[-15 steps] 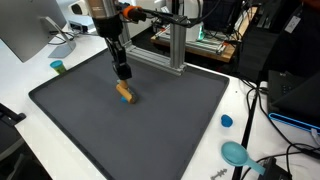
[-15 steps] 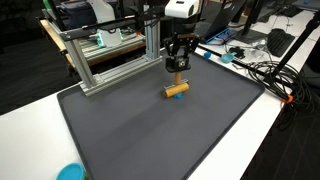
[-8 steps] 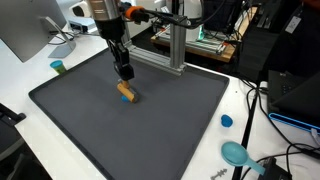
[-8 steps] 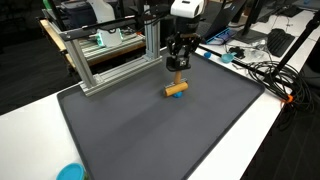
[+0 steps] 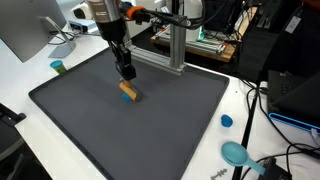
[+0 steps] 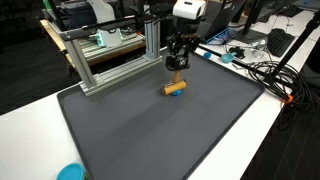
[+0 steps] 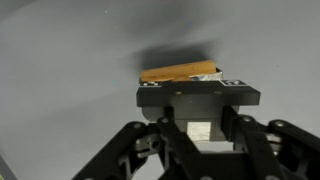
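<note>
An orange roller with a blue lump under it hangs just over the dark grey mat. My gripper reaches straight down onto it and is shut on its top. Both exterior views show the pair in the mat's far half, with the roller under the gripper. In the wrist view the roller sticks out past the gripper and throws a shadow on the mat behind it.
An aluminium frame stands along the mat's far edge, close behind the arm. A blue cap, a teal round thing and a small cylinder lie on the white table. Cables trail beside the mat.
The gripper and the orange roller have hardly moved. The jaws stay shut.
</note>
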Action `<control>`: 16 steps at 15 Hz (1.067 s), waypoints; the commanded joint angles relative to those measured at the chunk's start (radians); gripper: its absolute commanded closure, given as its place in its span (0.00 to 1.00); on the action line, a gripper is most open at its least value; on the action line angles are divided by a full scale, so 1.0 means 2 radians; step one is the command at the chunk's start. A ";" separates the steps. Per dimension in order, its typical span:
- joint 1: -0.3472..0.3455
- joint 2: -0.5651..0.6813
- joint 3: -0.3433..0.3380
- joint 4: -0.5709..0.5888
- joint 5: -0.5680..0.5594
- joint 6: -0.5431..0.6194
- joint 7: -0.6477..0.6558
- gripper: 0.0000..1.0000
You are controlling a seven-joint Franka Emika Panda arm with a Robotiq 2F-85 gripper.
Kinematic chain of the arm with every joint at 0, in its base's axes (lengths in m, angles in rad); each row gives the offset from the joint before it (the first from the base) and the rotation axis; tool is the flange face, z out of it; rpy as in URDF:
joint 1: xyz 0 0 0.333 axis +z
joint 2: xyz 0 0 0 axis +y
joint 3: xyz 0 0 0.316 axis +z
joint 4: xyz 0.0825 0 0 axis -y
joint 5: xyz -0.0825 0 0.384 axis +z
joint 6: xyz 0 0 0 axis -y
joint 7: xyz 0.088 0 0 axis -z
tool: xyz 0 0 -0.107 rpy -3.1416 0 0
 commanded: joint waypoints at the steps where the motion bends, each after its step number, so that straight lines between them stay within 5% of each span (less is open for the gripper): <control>1: 0.002 0.031 -0.002 -0.002 -0.001 0.005 0.006 0.79; 16: 0.009 0.028 -0.016 -0.017 -0.002 0.125 0.082 0.79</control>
